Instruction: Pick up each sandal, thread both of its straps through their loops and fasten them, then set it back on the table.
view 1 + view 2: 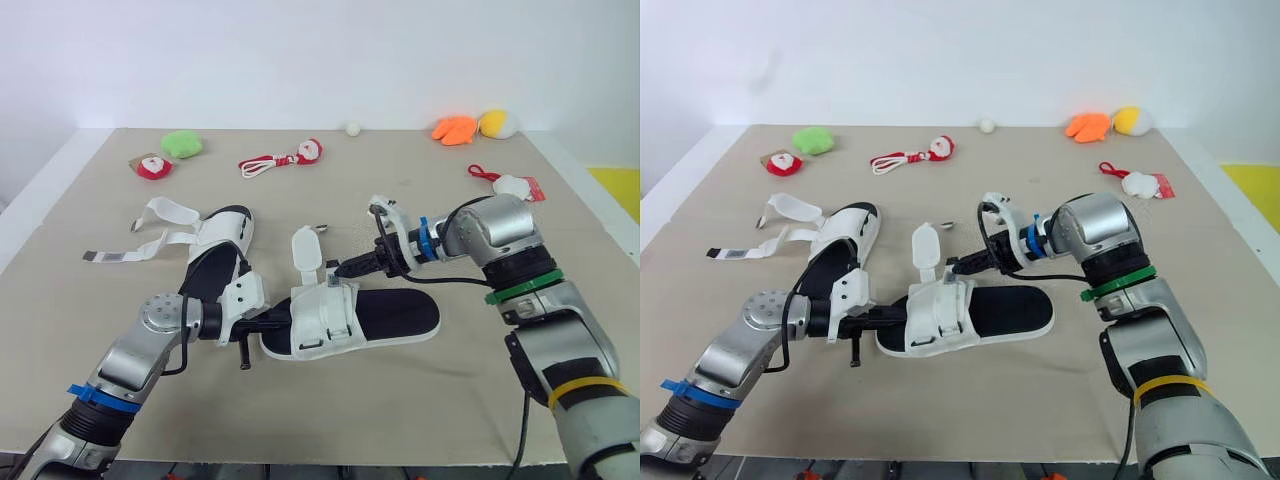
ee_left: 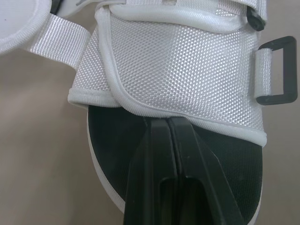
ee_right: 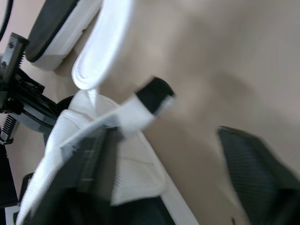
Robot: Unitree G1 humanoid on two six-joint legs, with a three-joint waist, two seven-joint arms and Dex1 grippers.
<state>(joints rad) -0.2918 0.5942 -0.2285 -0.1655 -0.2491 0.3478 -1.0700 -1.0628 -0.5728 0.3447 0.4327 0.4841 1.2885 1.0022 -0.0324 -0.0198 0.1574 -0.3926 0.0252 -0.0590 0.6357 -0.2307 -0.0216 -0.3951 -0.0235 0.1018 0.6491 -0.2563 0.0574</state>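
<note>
One white sandal with a black insole [image 1: 385, 318] lies at the table's middle. My left gripper [image 1: 272, 322] is shut on its toe end; in the left wrist view the fingers [image 2: 161, 140] are pressed together at the edge of the white woven upper [image 2: 187, 61]. One strap [image 1: 305, 250] stands up from this sandal. My right gripper [image 1: 338, 270] is at the upper from the far side, open. A strap with a black tip [image 3: 140, 105] lies against one of its fingers [image 3: 89, 164]. The second sandal [image 1: 215, 255] lies to the left with its straps [image 1: 150, 235] spread loose.
Small toys line the far side of the table: a green plush [image 1: 182, 144], a red one [image 1: 153, 166], a red charm on a cord [image 1: 285, 158], a white ball [image 1: 352, 128], orange [image 1: 455, 130] and yellow [image 1: 497, 123] plushes, another charm [image 1: 510, 184].
</note>
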